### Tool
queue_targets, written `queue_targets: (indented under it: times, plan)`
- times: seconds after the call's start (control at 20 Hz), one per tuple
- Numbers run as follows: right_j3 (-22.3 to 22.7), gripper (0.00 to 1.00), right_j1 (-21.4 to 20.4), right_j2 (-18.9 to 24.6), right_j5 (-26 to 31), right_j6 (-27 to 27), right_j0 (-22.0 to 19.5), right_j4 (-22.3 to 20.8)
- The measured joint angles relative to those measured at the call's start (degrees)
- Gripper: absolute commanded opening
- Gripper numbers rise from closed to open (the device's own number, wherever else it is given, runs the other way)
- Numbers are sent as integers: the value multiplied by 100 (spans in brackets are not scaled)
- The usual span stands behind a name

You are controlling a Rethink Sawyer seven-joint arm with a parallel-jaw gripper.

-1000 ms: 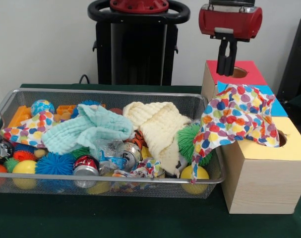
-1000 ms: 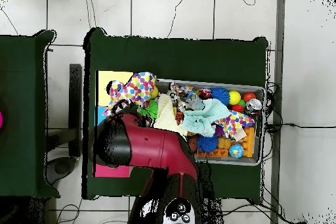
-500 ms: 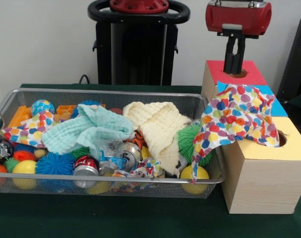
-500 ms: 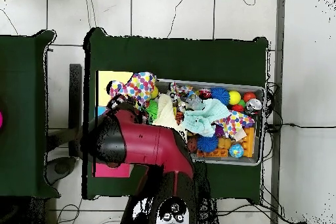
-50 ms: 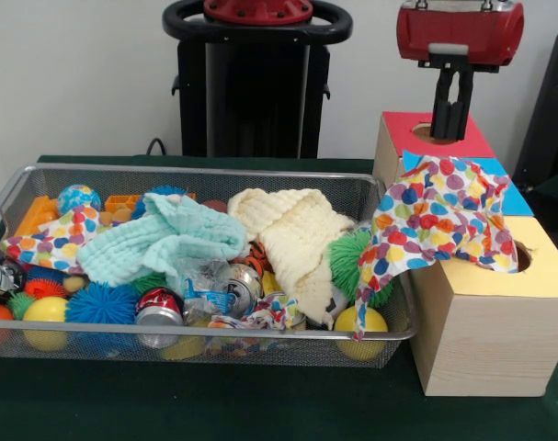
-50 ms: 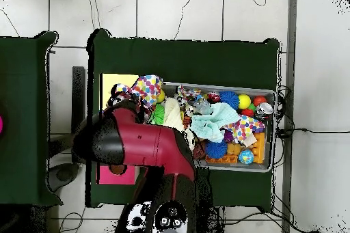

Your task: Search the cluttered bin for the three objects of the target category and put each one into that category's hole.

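Green-clothed table (image 5: 260, 404), mesh bin (image 5: 205, 344) beside wooden box (image 5: 485, 340). Gripper (image 5: 451, 124) over polka-dot cloth, jaws close together, empty. Polka-dot cloth (image 5: 439, 216) draped across box top: light, limp, likely best pinched at a raised fold.

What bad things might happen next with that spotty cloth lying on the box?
The polka-dot cloth lies spread over the wooden box, hiding the blue section and part of the yellow hole, so items meant for those holes may be blocked. One corner hangs into the wire mesh bin, so it might slide back in. The black pincer is over the cloth, which may simply get left there.
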Motion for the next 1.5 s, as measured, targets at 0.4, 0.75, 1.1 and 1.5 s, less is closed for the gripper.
queue_targets:
  times: [0.4, 0.75, 1.1, 1.5]
  plan:
    - [-281, 0, 334, -62, -1, 0, 22, 140]
    - [-321, 0, 600, -62, -1, 0, 10, 225]
    - [-322, 0, 796, -56, -1, 0, 0, 274]
    - [-328, 0, 922, -57, -1, 0, 19, 468]
